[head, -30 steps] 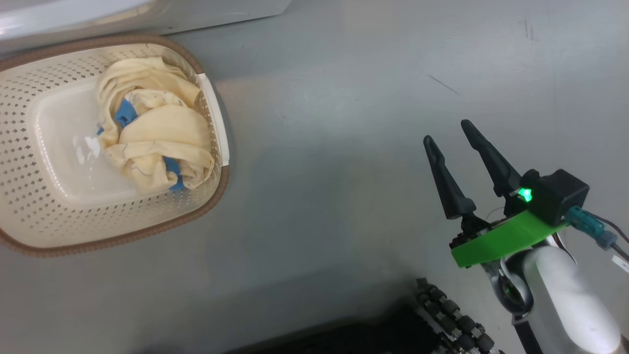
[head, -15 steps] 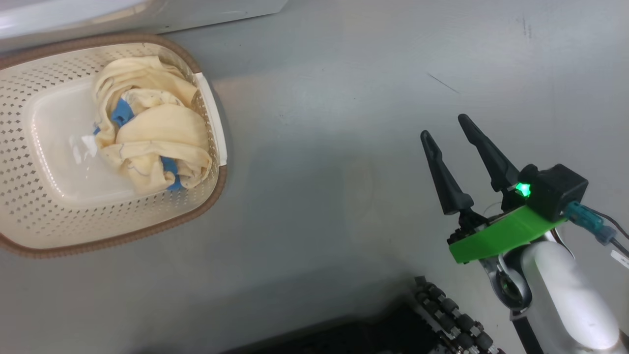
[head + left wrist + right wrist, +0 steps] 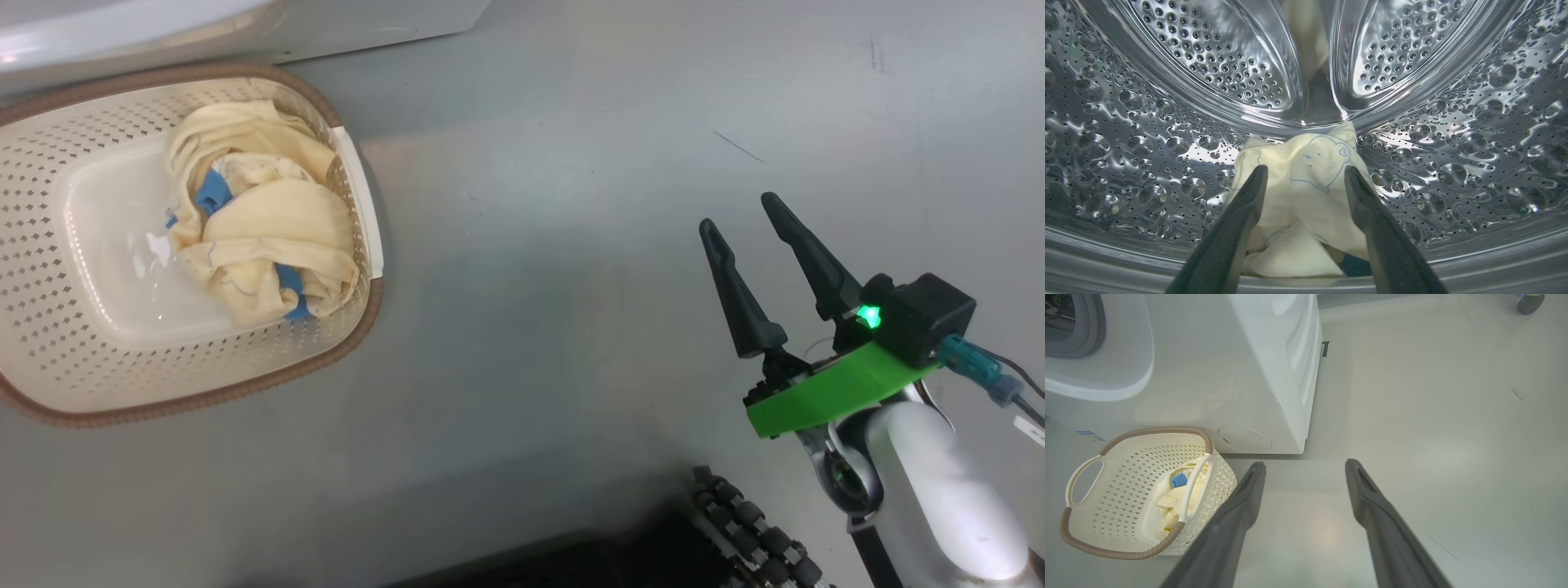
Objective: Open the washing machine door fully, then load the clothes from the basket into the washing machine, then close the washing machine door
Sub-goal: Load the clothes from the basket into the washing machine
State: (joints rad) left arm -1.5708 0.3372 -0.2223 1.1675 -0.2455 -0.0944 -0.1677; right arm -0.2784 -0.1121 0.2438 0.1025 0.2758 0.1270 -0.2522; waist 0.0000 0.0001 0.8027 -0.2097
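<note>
One of the clothes [image 3: 1316, 157], pale yellow with a blue line-drawn animal on it, lies crumpled on the bottom of the perforated steel drum [image 3: 1167, 143] inside the washing machine [image 3: 1257, 375], close to the drum's front lip. A bit of blue trim shows at its lower edge. The left end effector [image 3: 1305, 169] reaches into the drum with its two dark fingers [image 3: 1237, 228] spread wide, one on each side of the garment. Nothing is pinched between them, and the cloth lies loose below and beyond the tips.

The remaining clothes [image 3: 261, 220] are bunched in the basket [image 3: 49, 351], a yellow heap with blue cuffs showing, pressed against the side that has the white handle [image 3: 359, 204]. The other half of the basket's floor is bare. The basket stands on the grey floor [image 3: 571, 245] just in front of the washing machine, near the small blue label [image 3: 1088, 435] and the round cover [image 3: 1244, 439] low on its front.

The right end effector [image 3: 739, 212] hangs over bare floor well to the right of the basket, its fingers fully apart and holding nothing.
</note>
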